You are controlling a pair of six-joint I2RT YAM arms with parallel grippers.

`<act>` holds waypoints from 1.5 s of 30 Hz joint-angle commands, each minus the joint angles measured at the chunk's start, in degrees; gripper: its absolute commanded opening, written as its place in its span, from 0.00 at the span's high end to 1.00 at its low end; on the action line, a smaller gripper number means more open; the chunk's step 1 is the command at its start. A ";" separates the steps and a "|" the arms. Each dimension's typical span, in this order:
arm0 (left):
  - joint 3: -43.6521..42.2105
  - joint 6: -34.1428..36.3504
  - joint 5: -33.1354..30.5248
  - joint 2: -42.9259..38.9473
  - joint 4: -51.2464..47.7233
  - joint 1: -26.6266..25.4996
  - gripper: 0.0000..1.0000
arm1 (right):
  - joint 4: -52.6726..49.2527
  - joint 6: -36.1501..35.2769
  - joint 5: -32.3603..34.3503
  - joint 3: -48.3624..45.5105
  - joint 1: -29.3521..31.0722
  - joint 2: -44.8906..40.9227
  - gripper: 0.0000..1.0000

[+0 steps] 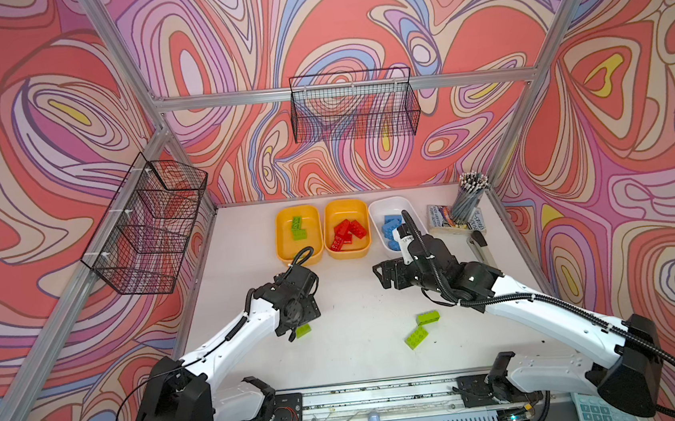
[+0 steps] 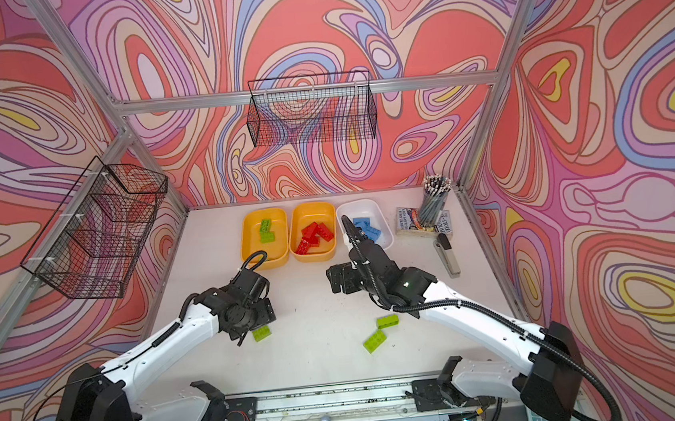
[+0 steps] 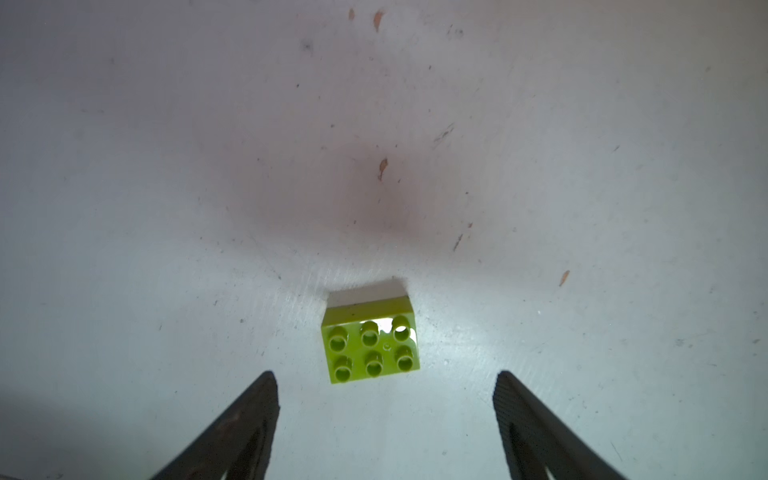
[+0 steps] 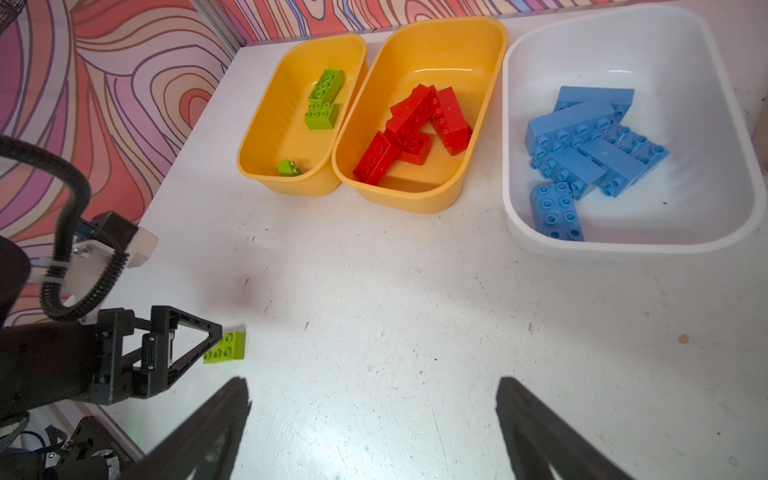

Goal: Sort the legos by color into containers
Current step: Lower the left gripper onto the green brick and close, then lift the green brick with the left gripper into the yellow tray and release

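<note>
A small lime green lego [image 3: 370, 349] lies studs-up on the white table, just beyond my open left gripper [image 3: 384, 376], whose fingers do not touch it. Both top views show this lego [image 1: 303, 330] [image 2: 262, 333] under the left gripper [image 1: 294, 332]. Two more green legos [image 1: 427, 317] [image 1: 417, 337] lie loose at mid-table. My right gripper [image 4: 374, 382] hovers open and empty before the containers. The left yellow container [image 4: 270, 137] holds green legos, the middle yellow container [image 4: 436, 54] red ones, and the white container [image 4: 685, 124] blue ones.
A cup of pencils [image 1: 468, 198], a book [image 1: 440, 215] and a stapler [image 1: 482, 249] sit at the back right. Black wire baskets hang on the back wall [image 1: 354, 106] and on the left frame [image 1: 149, 228].
</note>
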 commanded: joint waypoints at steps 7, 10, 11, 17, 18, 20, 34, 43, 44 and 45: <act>-5.42 -5.11 0.35 -0.46 3.51 -1.58 0.17 | -2.11 2.52 1.97 -2.39 0.69 -4.36 0.02; -5.96 -4.85 0.44 1.22 4.75 -1.64 0.17 | -2.47 2.66 1.96 -2.14 0.74 -4.55 0.02; -5.98 -4.71 0.37 1.80 5.18 -1.58 0.18 | -2.60 2.66 1.86 -1.90 0.78 -4.55 0.02; -6.40 -4.23 1.24 6.63 8.35 -1.62 0.22 | -3.33 2.37 2.19 -1.18 0.72 -3.88 0.02; -6.55 -4.15 1.46 7.45 8.88 -1.61 0.23 | -3.41 2.27 2.22 -1.03 0.78 -3.64 0.02; -6.60 -3.88 1.58 8.82 9.48 -1.58 0.26 | -3.46 2.00 2.26 -0.75 0.74 -3.04 0.02; -3.23 -1.26 -1.23 11.93 7.25 -1.58 0.61 | -2.53 1.06 2.25 2.44 0.76 0.62 0.02; 4.51 2.81 -2.98 15.54 5.22 -1.34 0.71 | -2.24 2.09 2.99 2.09 0.77 0.46 0.02; 6.69 4.00 -3.67 16.12 4.38 -0.94 0.71 | -2.33 2.27 3.27 2.13 0.77 0.35 0.02; 9.22 5.26 -4.40 16.87 3.43 -0.45 0.72 | -2.41 2.38 3.53 2.09 0.78 0.36 0.02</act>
